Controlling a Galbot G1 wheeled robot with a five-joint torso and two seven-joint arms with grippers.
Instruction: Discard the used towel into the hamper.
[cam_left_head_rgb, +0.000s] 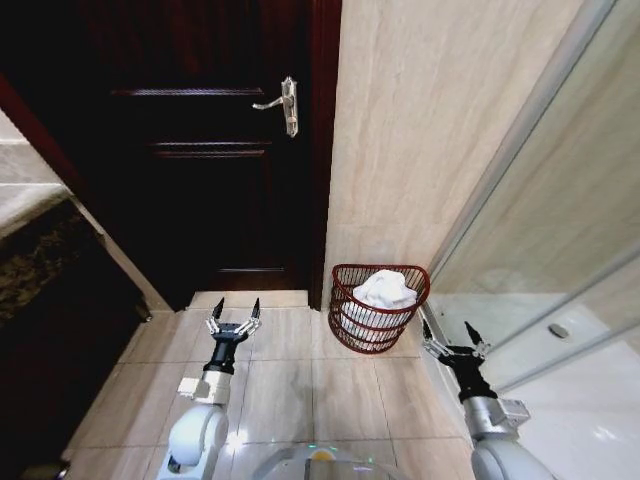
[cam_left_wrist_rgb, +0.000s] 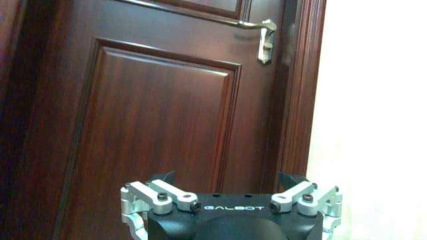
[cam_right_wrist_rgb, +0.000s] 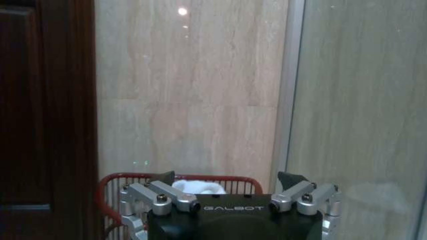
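White towel (cam_left_head_rgb: 385, 289) lies inside the hamper (cam_left_head_rgb: 345, 325) at my 1 o'clock; task looks complete. My left hand (cam_left_head_rgb: 235, 318) and right hand (cam_left_head_rgb: 449, 340) are both spread open, empty.

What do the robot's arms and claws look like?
Each arm is white and rounded, ending in a black wrist. The left claw and right claw have silver metal links with bolts and pointed black tips. "GALBOT" is printed on the black body.

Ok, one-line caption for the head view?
White towel lies in the hamper; left gripper and right gripper hang open and empty.
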